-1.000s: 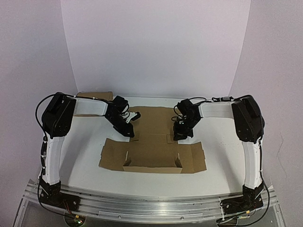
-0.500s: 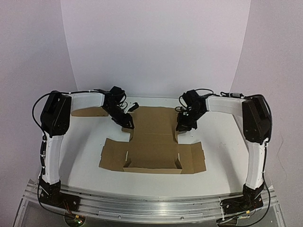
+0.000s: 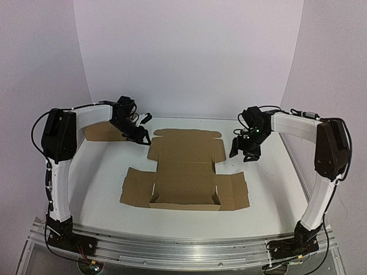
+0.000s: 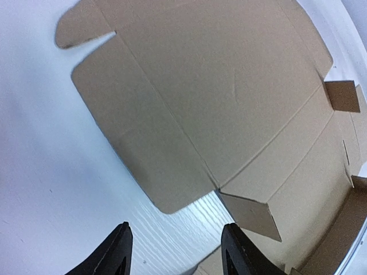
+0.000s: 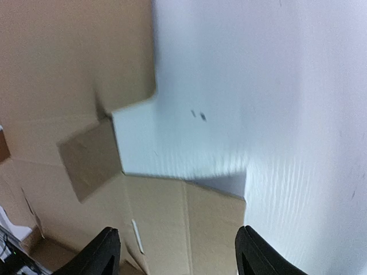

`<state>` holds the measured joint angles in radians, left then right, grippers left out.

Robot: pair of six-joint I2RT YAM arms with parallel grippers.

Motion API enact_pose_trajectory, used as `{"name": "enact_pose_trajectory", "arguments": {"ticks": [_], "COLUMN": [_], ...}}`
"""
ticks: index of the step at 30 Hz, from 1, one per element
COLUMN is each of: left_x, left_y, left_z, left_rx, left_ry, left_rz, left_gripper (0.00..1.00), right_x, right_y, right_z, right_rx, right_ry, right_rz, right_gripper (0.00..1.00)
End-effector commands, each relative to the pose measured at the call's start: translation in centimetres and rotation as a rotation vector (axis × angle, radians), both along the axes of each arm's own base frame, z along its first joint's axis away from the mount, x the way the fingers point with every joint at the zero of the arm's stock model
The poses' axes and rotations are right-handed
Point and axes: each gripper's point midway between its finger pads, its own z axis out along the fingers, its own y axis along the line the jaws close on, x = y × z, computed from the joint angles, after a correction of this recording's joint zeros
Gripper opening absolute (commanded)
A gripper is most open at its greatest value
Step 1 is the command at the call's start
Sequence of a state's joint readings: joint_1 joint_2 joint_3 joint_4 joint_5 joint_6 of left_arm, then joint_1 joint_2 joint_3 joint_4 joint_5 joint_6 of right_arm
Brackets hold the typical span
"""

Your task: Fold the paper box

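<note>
The paper box [image 3: 184, 172] lies in the middle of the table as a brown die-cut sheet. Its back panel and side flaps are flat and a low wall is raised along its near edge. My left gripper [image 3: 142, 136] hovers just off the sheet's back left corner, open and holding nothing. In the left wrist view the gripper [image 4: 178, 253] looks over the sheet [image 4: 200, 86] and bare table. My right gripper [image 3: 238, 150] hangs off the back right corner, open and empty. In the right wrist view it [image 5: 179, 255] sits above a side flap of the sheet [image 5: 189, 217].
A smaller plain brown cardboard box [image 3: 102, 130] rests at the back left, partly behind my left arm. A white curved backdrop [image 3: 189, 57] closes off the rear. The white table [image 3: 269, 189] shows on both sides of the sheet.
Both grippers have opened and drawn outward and back from the sheet's middle edges to its back corners. The sheet's back panel now lies fully in view.
</note>
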<state>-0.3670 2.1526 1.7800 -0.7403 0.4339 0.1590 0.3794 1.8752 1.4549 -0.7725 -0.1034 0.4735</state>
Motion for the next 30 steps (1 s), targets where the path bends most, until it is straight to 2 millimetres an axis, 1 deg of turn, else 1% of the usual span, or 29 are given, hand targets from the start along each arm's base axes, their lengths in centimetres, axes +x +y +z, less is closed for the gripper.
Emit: {"name": "enact_pose_trajectory", "arguments": {"ticks": [1,3,5,7,9,10,12,14,15,16,18,20,24,27,30], "left_x": [-3.7,-5.4,-6.2,-5.8,-4.5,-3.5,-1.2,1.0,2.0,2.8,3.8,4.4,5.1,4.8,4.4], "left_y": [-1.2,-2.3,-2.7,-2.4,-2.0,-1.7,-1.2,-0.5,-0.2,0.1,0.3,0.5,0.9,0.7,0.6], "left_z": [3.4,3.4,3.1,2.2,1.7,2.1,2.4,3.1,2.6,2.6,1.9,0.4,-1.5,-2.4,-3.1], "left_rx": [-0.044,-0.033,-0.028,-0.008,0.011,0.0,-0.03,-0.036,-0.023,-0.017,-0.011,-0.004,-0.034,-0.046,-0.052], "left_ry": [-0.028,-0.044,-0.039,-0.034,-0.035,-0.035,-0.02,-0.033,-0.033,-0.04,-0.035,-0.002,0.061,0.085,0.103], "left_rz": [-0.118,-0.198,-0.226,-0.206,-0.164,-0.13,-0.057,0.006,0.032,0.052,0.085,0.114,0.167,0.162,0.154], "left_gripper": [0.55,0.55,0.55,0.55,0.54,0.54,0.55,0.59,0.61,0.63,0.68,0.71,0.74,0.75,0.75], "right_x": [-7.8,-9.6,-10.7,-11.0,-10.8,-10.5,-9.4,-7.5,-6.3,-4.8,-2.5,-0.4,3.4,5.2,6.4], "right_y": [-1.2,-1.4,-1.5,-1.7,-1.8,-1.7,-1.3,-0.9,-0.7,-0.3,0.0,0.3,1.5,2.3,2.3], "right_z": [-2.3,-3.1,-3.6,-4.0,-4.2,-4.0,-3.6,-2.5,-1.9,-1.0,0.0,-0.1,-0.2,-0.5,-0.4], "right_rx": [0.009,0.022,0.033,0.028,0.019,0.022,0.025,0.021,0.022,0.03,0.038,0.045,0.081,0.096,0.089], "right_ry": [0.229,0.28,0.302,0.3,0.29,0.283,0.253,0.189,0.155,0.115,0.067,0.048,0.02,0.011,-0.003], "right_rz": [-0.005,-0.014,-0.018,-0.009,0.004,0.013,0.046,0.086,0.106,0.118,0.132,0.136,0.139,0.128,0.096], "right_gripper": [0.7,0.69,0.69,0.69,0.69,0.69,0.69,0.69,0.69,0.69,0.69,0.69,0.69,0.68,0.65]}}
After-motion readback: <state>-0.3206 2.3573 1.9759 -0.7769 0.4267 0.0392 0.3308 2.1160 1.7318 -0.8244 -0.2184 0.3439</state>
